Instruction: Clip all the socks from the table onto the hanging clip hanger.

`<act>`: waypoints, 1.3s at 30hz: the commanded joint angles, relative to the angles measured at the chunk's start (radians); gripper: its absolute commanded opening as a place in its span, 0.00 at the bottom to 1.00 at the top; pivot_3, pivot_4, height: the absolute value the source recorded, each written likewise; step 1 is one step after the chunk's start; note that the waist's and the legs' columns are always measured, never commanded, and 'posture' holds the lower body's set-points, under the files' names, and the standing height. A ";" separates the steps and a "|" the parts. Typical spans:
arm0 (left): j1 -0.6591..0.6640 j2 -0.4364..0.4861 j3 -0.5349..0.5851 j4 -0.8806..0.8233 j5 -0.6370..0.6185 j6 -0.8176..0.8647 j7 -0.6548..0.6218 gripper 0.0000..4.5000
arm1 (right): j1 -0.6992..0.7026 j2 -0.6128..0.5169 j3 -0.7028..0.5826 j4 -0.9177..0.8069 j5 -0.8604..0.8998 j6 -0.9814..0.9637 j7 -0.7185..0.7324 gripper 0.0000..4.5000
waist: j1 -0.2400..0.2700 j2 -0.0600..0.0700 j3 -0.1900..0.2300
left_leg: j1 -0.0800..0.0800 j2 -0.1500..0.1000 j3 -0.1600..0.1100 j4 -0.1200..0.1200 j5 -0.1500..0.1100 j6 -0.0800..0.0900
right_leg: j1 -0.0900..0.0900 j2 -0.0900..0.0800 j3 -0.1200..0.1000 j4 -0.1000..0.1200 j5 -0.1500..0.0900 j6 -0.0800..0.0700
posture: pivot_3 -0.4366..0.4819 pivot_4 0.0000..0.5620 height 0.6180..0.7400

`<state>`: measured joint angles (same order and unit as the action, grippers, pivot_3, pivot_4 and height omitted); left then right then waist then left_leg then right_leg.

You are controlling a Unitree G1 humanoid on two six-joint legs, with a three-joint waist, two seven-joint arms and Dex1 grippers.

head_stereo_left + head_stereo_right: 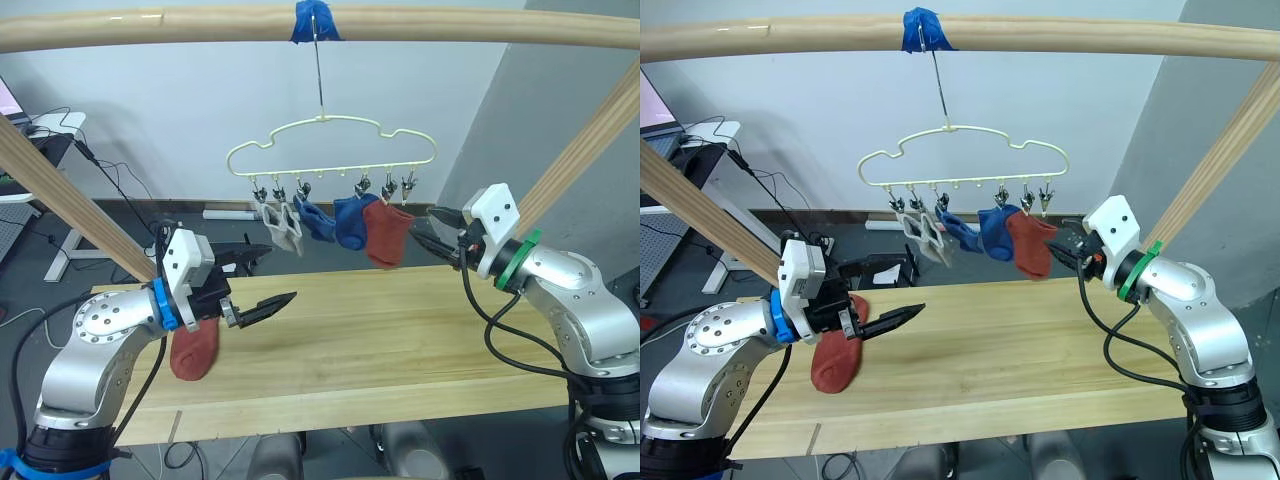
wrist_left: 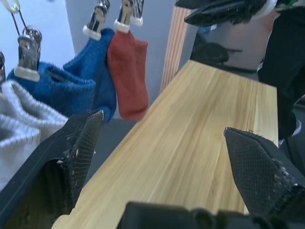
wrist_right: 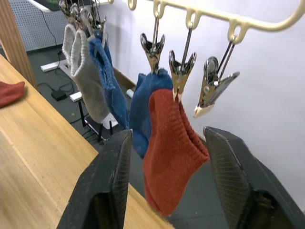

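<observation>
The cream clip hanger (image 1: 330, 128) hangs from the top pole over the table's far edge. Clipped to it are two grey socks (image 1: 285, 228), two blue socks (image 1: 338, 220) and one rust-red sock (image 1: 386, 232). A free clip (image 3: 212, 88) hangs beside the red one. Another rust-red sock (image 1: 193, 350) lies on the table (image 1: 400, 330) at the left, under my left wrist. My left gripper (image 1: 280, 273) is open and empty above the wood, pointing right. My right gripper (image 1: 422, 228) is open, its fingers just right of the hanging red sock (image 3: 171, 152), pointing toward it without holding it.
A round wooden pole (image 1: 450, 25) with blue tape (image 1: 315, 22) spans the top. Slanted poles come down at the left (image 1: 70, 200) and right (image 1: 590, 140). A desk with cables (image 1: 50, 140) stands at the back left.
</observation>
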<state>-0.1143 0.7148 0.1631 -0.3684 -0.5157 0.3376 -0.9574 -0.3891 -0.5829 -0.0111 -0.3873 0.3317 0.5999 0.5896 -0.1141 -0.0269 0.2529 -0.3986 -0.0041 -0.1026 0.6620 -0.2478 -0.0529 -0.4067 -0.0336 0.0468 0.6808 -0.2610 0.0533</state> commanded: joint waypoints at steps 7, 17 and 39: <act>-0.057 -0.014 0.002 -0.015 -0.043 0.030 0.013 1.00 | -0.102 0.125 0.032 0.023 -0.087 0.022 -0.172 0.53 | -0.002 0.000 0.000 | 0.000 0.000 0.000 0.000 0.000 0.000 | 0.000 0.000 0.000 0.000 0.000 0.000 | 0.26 0.37 1.00; -0.090 -0.010 -0.002 -0.025 -0.061 0.051 0.005 1.00 | -0.147 0.221 0.050 0.075 -0.145 0.042 -0.270 0.53 | -0.002 0.000 0.000 | -0.001 0.000 -0.001 -0.001 0.000 0.000 | -0.001 0.000 0.000 0.000 0.000 0.000 | 0.26 0.37 1.00; -0.124 -0.018 -0.035 -0.015 -0.052 0.038 -0.002 1.00 | -0.202 0.362 0.023 0.143 -0.233 0.023 -0.418 0.53 | -0.010 0.001 0.001 | -0.001 0.000 -0.001 -0.002 0.000 0.000 | -0.002 0.000 0.000 0.000 0.000 0.000 | 0.26 0.38 1.00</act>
<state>-0.2271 0.6984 0.1209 -0.3688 -0.5540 0.3877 -0.9541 -0.5660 -0.2286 0.0303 -0.2119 0.1003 0.6330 0.1930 -0.1240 -0.0262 0.2534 -0.3996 -0.0042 -0.1036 0.6596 -0.2479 -0.0530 -0.4083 -0.0330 0.0470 0.6804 -0.2610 0.0531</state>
